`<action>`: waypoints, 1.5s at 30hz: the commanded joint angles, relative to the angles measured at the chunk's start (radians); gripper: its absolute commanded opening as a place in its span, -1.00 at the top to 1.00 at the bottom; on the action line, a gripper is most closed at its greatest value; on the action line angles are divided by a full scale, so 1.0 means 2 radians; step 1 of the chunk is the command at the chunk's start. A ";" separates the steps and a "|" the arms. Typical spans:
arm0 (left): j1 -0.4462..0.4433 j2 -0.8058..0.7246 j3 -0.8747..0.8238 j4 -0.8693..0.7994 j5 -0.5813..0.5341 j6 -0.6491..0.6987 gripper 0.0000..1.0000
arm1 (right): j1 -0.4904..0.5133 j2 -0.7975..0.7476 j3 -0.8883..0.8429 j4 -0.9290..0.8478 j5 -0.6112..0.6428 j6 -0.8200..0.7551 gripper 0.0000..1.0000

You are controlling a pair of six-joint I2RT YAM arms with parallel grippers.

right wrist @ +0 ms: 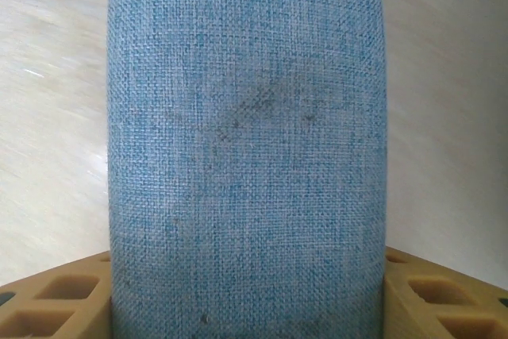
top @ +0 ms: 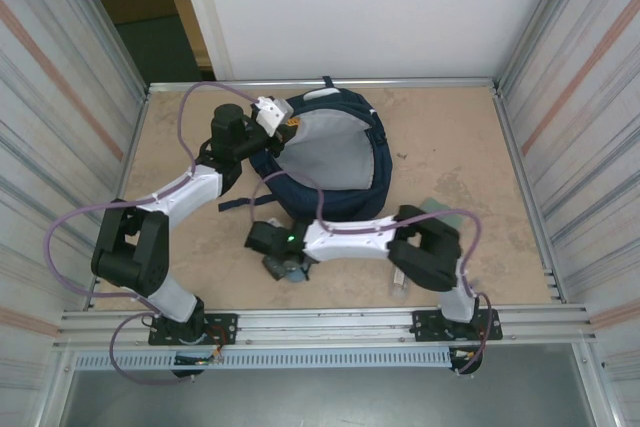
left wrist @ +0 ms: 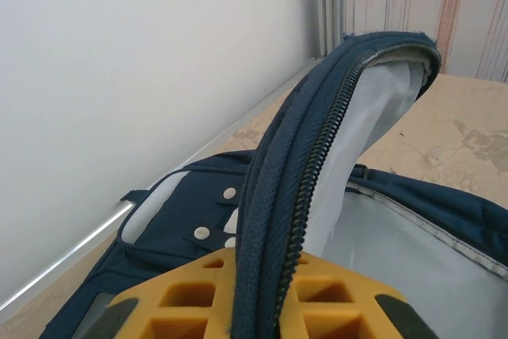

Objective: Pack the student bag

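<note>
Holding the mouth open is the left arm's job at this moment:

- The left gripper (left wrist: 260, 295) is clenched on the zip edge (left wrist: 305, 140) of the student bag (top: 350, 205), lifting that edge into a tall arch, so the pale grey lining (top: 330, 152) faces up.
- The student bag lies at the far middle of the desk (top: 470, 147), close to the back wall, with the lifted edge on its far-left side.
- The right gripper (top: 283, 265) hangs low over the near part of the desk, just in front of the bag's near rim.
- Between its yellow fingers (right wrist: 55, 299) sits a blue woven pouch (right wrist: 246, 156), one finger against each flank. They squeeze it, rather than merely bracket it.
- The relation that matters: the bag's opening lies straight beyond the right gripper, away from the arm bases and slightly to the right. The pouch's long axis runs away from the wrist, so it points roughly along the reach (handy, if the pouch is to go in end first).
- The right arm is the one holding the pouch, so neither arm is free.
- My reading: the pouch is already held and being carried. It will need a rise above the near rim, then a short carry forward into the lining.
- Risk, as I judge it: catching the near rim or the purple cable (top: 300, 187) draped across the bag.
</note>
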 commanded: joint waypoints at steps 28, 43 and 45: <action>-0.124 -0.090 -0.057 0.086 -0.098 -0.153 0.94 | -0.399 -0.084 -0.027 0.122 -0.294 0.312 -0.10; -0.135 -0.095 -0.098 0.104 -0.094 -0.157 0.96 | -0.416 -0.067 -0.090 0.213 -0.356 0.358 -0.47; -0.135 -0.097 -0.093 0.101 -0.090 -0.150 0.96 | -0.406 -0.065 -0.099 0.230 -0.347 0.372 -0.35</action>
